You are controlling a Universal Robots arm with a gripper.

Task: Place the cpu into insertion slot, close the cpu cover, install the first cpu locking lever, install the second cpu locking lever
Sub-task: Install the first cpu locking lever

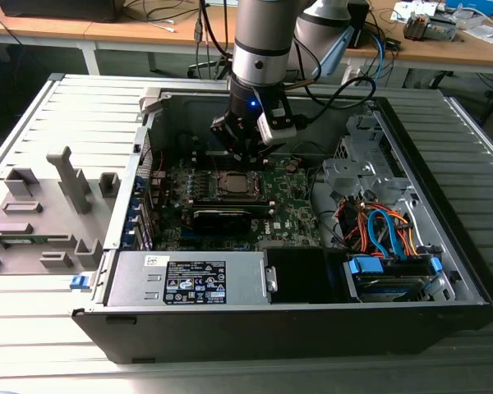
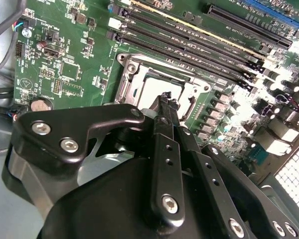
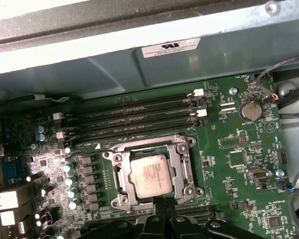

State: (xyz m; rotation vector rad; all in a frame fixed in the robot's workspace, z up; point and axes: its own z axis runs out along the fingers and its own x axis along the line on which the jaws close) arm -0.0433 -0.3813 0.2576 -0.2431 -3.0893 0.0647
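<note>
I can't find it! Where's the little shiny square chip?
The small silver-grey square chip sits in the metal socket frame on the green motherboard, beside the long black memory slots, close to the pincer.

Grey slatted table under open computer case, grey fixture.

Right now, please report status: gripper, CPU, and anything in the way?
Gripper over the socket, jaws together, holding nothing. CPU seated in the socket, cover down around it. Memory slots beside it, no obstruction seen.
</note>
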